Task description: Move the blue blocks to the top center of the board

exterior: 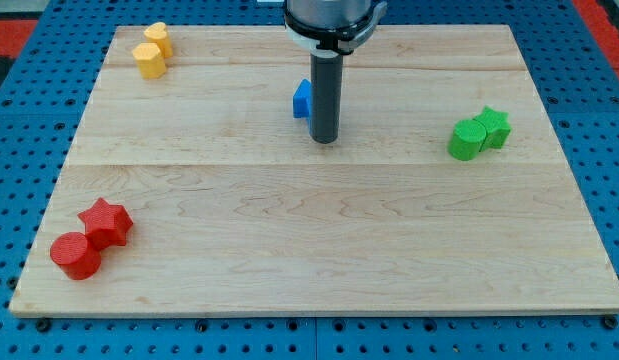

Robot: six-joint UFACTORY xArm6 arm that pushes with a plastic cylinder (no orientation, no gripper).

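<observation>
On the table (319, 230), at the view's bottom left, a red cylinder (75, 256) lay touching a red star (106, 221) just above and to its right. At the top left, two yellow blocks stood touching: one (148, 59) nearer the view's bottom, the other (157, 38) just above it; their shapes could not be made out.

Near the top centre, a blue block (302, 99) showed only in part, its right side hidden behind the rod (325, 95); its shape, and any second blue block, could not be told. My tip (324, 139) rested on the table just right of and slightly below the blue block. The arm carried no hand, only the rod.

At the right, a green cylinder (467, 140) touched a green star (494, 127) to its upper right.
</observation>
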